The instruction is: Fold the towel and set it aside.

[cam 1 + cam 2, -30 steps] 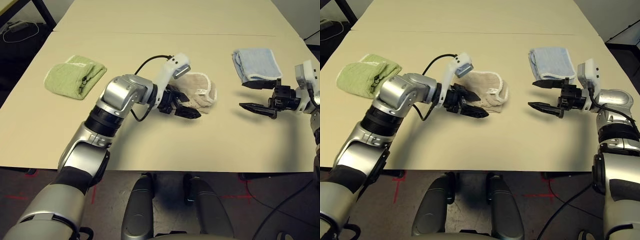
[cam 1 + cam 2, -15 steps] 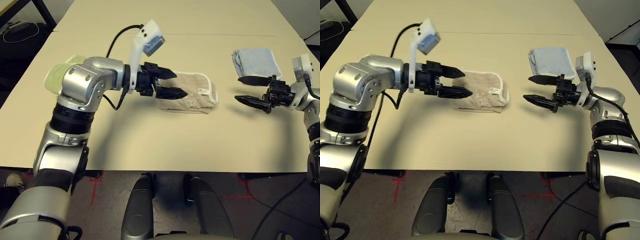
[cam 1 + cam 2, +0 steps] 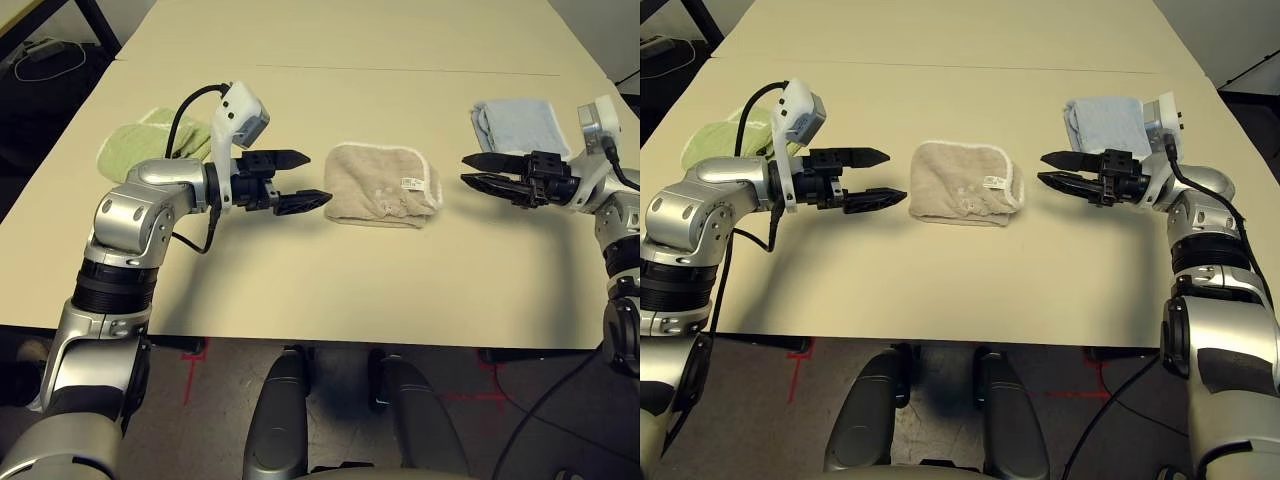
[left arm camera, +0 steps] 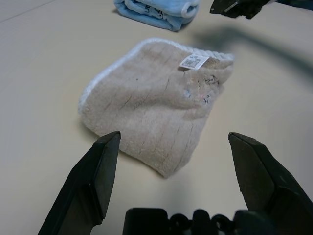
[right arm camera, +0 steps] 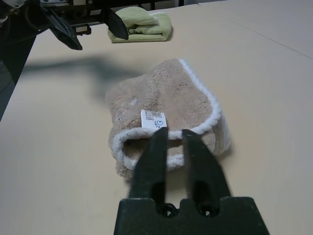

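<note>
The beige terry towel (image 3: 382,185) lies folded at the centre of the tan table (image 3: 330,270), flat on the surface, its white stitched edging curving round the end toward three o'clock and its small white tag (image 3: 410,183) facing up near that end. Faint marks beside the tag could be the embroidered logo, though they are too small to read.

At nine o'clock from the towel, the left gripper (image 3: 312,178) points toward it with its two black fingers spread wide and nothing between them; the tips sit just short of the towel's near end and do not touch it. In the left wrist view the towel shows between the splayed fingers (image 4: 95,178), clear of both.

At three o'clock, the right gripper (image 3: 1045,170) points back toward the towel, its fingers drawn nearly together on nothing, the tips apart from the cloth.

A folded light green towel (image 3: 150,145) rests at about ten o'clock, behind the left arm. A folded light blue towel (image 3: 520,125) rests at about two o'clock, just behind the right gripper.
</note>
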### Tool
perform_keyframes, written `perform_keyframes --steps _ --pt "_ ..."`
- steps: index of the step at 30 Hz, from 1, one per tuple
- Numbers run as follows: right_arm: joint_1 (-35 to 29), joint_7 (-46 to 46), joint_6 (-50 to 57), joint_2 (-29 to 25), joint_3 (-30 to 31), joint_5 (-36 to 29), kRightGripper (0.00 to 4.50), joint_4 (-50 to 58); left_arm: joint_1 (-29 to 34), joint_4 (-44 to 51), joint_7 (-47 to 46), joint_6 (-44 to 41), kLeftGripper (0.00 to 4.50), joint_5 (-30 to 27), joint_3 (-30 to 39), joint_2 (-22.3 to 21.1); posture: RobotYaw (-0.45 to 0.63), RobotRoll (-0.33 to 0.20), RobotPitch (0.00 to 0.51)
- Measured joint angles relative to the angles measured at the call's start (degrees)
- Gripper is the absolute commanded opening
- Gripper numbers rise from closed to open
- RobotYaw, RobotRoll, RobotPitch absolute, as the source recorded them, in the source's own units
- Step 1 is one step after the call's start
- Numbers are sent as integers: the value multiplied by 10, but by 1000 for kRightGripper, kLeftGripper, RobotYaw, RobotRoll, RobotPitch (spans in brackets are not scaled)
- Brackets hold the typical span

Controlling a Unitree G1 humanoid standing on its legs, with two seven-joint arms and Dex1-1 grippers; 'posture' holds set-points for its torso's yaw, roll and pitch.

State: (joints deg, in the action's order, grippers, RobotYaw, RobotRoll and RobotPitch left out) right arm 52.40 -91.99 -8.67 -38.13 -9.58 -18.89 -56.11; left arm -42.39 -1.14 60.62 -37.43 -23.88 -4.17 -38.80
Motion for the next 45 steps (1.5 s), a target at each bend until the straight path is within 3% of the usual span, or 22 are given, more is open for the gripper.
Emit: perform_keyframes --steps 12,16,25,32,45 --pt "-1 -2 -1 -19 0 1 18 -1 -17 -92 -25 48 4500 19 37 -12 153 0 205" --pt "0 -1 -4 -16 0 2 0 -1 -27 -93 -28 61 3577 20 41 -9 153 0 205" --pt "0 -1 -7 -15 0 8 0 -2 -22 -106 22 102 125 20 40 -10 155 0 198" --pt "2 -1 -5 -4 0 8 0 -2 -23 -112 38 133 57 29 32 0 158 0 199" --pt "37 -1 -2 68 28 18 0 -1 -101 -205 64 186 57 67 -24 88 168 0 208"
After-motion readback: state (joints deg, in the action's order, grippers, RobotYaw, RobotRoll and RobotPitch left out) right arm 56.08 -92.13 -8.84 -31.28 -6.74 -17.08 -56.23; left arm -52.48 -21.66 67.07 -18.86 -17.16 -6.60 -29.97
